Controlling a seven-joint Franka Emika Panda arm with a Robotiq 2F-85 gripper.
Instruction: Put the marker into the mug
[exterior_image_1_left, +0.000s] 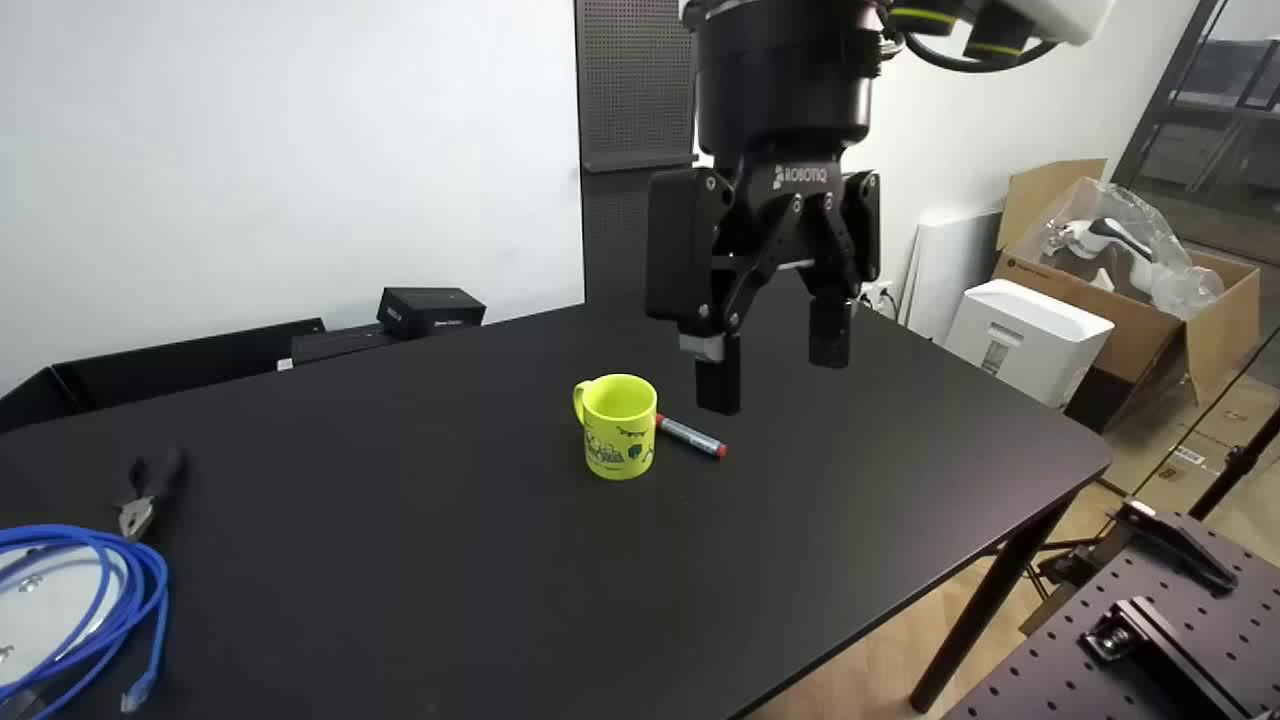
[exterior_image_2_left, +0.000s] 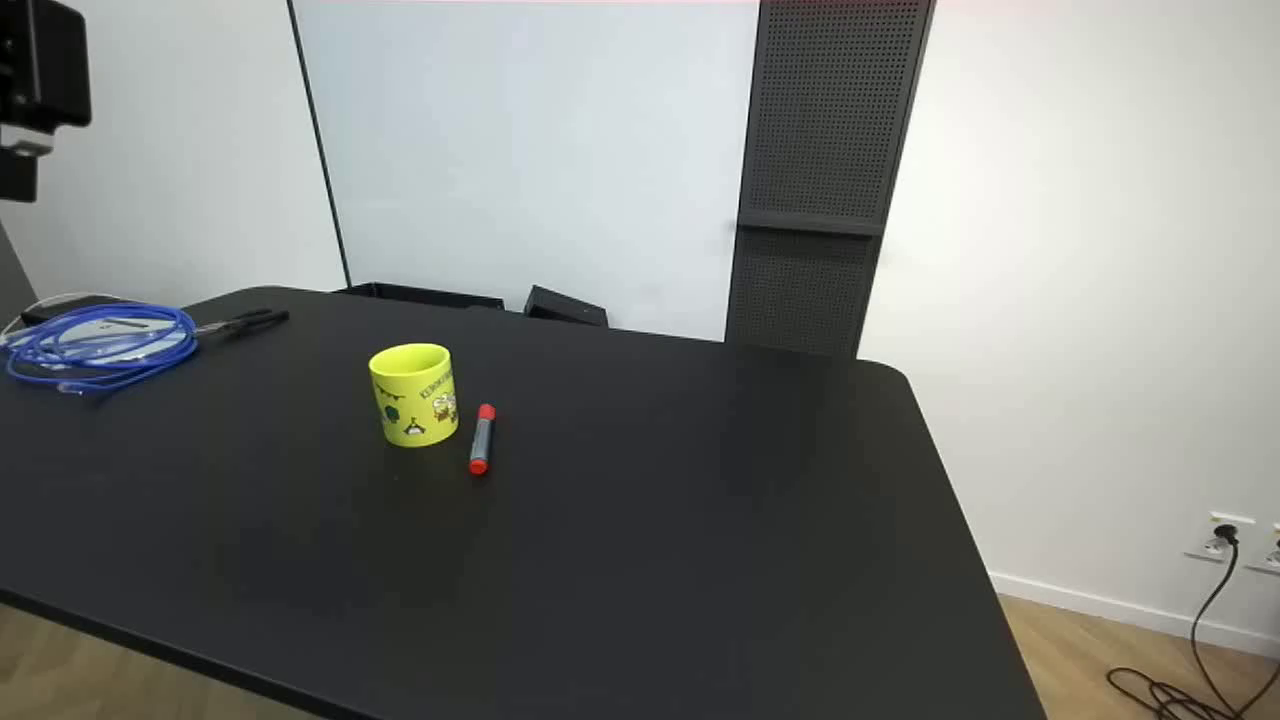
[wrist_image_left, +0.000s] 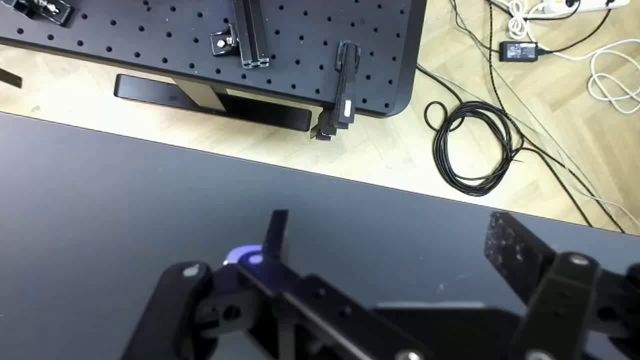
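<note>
Marker (exterior_image_2_left: 482, 441) is lying just beside the mug (exterior_image_2_left: 413, 400); gripper (exterior_image_1_left: 773, 366) is hanging well clear of it, jaws standing wide apart.

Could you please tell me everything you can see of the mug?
The mug is bright yellow-green and smooth, plastic or ceramic by its look, with a round open mouth and a handle seen in an exterior view. Its wall carries small printed drawings, bunting and lettering that I cannot fully read. It stands upright, touching only the black table; a gap separates it from the marker lying beside it. Nothing shows inside, though its floor cannot be made out.
</note>
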